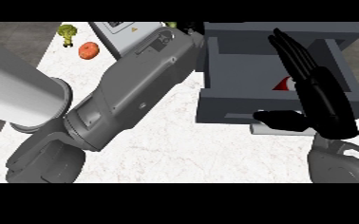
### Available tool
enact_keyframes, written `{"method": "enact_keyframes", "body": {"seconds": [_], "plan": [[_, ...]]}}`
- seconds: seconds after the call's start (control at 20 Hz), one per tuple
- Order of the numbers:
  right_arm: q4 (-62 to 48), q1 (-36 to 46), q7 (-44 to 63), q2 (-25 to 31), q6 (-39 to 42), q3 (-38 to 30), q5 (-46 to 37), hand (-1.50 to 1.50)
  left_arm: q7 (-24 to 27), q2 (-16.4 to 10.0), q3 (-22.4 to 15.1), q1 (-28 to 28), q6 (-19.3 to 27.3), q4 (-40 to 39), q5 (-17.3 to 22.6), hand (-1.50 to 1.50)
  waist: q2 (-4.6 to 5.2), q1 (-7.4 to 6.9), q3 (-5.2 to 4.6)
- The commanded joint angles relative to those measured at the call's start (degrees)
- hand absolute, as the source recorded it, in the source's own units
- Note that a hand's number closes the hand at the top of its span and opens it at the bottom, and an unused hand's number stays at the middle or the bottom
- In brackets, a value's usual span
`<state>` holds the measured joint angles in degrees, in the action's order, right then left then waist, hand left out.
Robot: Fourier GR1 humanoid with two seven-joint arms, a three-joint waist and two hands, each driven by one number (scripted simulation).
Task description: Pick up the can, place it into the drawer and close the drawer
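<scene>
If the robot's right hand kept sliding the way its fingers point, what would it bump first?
Probably the far end of the open drawer. The right hand points straight fingers away from the robot, past the can. Its height is unclear, so it might pass over.

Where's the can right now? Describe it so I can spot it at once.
Find the open grey drawer at the view's right. Inside, by its front wall, a small red and white shape peeks out beside the right robot hand: the can. It is the only coloured thing in the drawer.
</scene>
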<state>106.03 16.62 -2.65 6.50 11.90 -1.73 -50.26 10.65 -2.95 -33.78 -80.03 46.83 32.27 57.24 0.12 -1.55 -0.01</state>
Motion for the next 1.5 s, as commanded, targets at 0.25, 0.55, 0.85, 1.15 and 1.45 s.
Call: {"method": "enact_keyframes", "body": {"seconds": [0.25, 0.55, 0.85, 1.15, 1.45], "plan": [[-21.5, 9.5, -0.9, 1.1, -8.7, 7.1, -15.9, -1.50, -4.9, -5.9, -0.4, 2.2, 0.0, 5.1, -2.7, -1.50, -0.11, -1.00, -0.01], [-38.3, 13.8, -4.0, -0.4, -20.0, 3.8, -17.9, -1.50, -9.7, -10.9, 0.5, 5.0, 0.9, 12.1, -3.7, -1.50, -0.10, -0.93, 0.04], [-54.4, 20.8, -5.0, 0.9, -28.5, 0.9, -21.3, -1.50, -10.0, -15.2, 0.1, 9.8, 0.6, 16.6, -6.6, -1.50, 0.23, -0.93, 0.06], [-66.6, 26.2, -5.3, 1.0, -38.0, -2.5, -22.9, -1.50, -13.9, -17.7, -1.0, 11.6, 3.1, 24.2, -7.9, -1.50, 0.35, -2.02, 0.11], [-75.7, 33.4, -5.5, 2.4, -43.0, -5.4, -23.6, -1.50, -14.8, -20.0, 0.9, 12.8, 2.1, 25.5, -8.3, -1.50, 0.93, -2.60, 0.12]]}}
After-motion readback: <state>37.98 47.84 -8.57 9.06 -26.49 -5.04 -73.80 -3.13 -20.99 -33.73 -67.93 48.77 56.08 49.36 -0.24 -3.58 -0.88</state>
